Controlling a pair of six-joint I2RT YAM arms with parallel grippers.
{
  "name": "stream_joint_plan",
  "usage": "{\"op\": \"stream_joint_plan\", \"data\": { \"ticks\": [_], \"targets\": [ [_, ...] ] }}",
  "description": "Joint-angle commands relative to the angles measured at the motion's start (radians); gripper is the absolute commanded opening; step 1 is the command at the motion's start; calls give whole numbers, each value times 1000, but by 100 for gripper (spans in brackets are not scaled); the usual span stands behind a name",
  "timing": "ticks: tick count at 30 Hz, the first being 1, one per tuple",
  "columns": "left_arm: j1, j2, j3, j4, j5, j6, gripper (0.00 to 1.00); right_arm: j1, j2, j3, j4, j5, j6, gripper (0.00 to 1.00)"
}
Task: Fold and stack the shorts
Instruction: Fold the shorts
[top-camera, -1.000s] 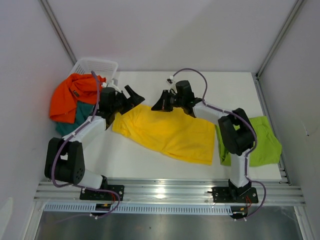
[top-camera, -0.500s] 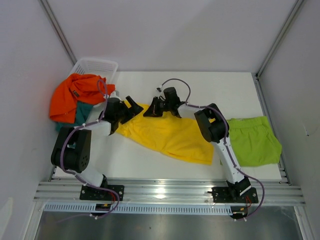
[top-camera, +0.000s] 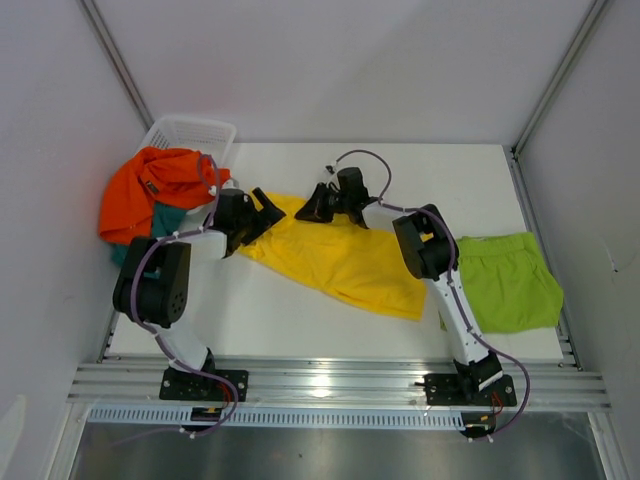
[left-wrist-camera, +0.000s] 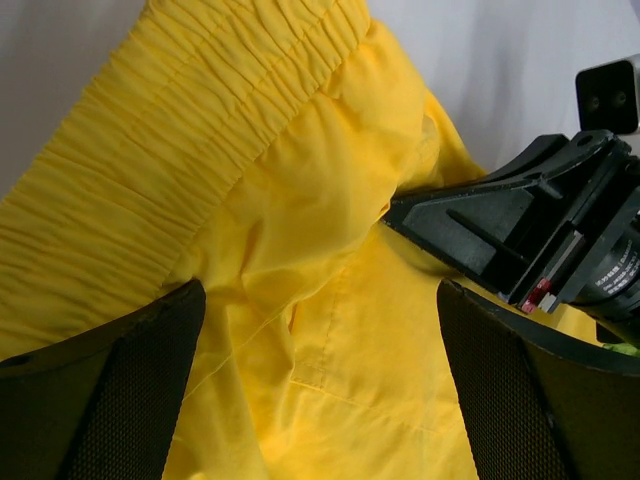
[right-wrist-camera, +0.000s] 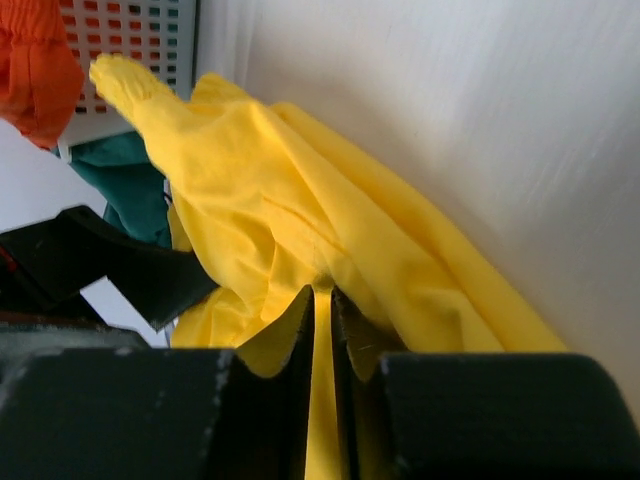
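At the far left, the orange shorts (top-camera: 150, 185) and the teal shorts (top-camera: 160, 222) are lying heaped against the white basket (top-camera: 195, 132), not yet folded. Just beside them, the left fingers (left-wrist-camera: 100, 400) are standing spread wide, both over the yellow shorts next to the gathered waistband and gripping nothing. Over the last second this arm has been tucking in toward that corner. The yellow shorts (top-camera: 340, 262) are lying spread across the middle of the tabletop (top-camera: 300, 320), and their far corner is now sitting slightly closer to the left arm than before. The right fingers (right-wrist-camera: 288, 338) are pressing almost together on a thin fold of that yellow cloth, though the pinch may be starting to ease. The right arm has been swinging inward, and it is no longer covering the lime green shorts (top-camera: 510, 280), which are lying flat at the right, well apart from the basket pile. Judging by this, the arms are lining up the yellow pair's waistband for a fold, with the left fingers likely needing to close on their corner next.
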Motion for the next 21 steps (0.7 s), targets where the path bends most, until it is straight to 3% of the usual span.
{"op": "stream_joint_plan", "data": {
  "ticks": [1, 8, 14, 21],
  "targets": [
    [9, -32, -40, 40, -14, 5, 99, 6, -90, -80, 73, 14, -27, 15],
    [-9, -196, -211, 260, -6, 40, 99, 26, -215, -225, 211, 4, -64, 22],
    [-15, -346, -329, 393, 3, 42, 99, 61, -243, -232, 295, -50, -62, 24],
    [-17, -716, -243, -71, -155, 72, 99, 98, -121, 8, 291, -95, 13, 26]
  ]
}}
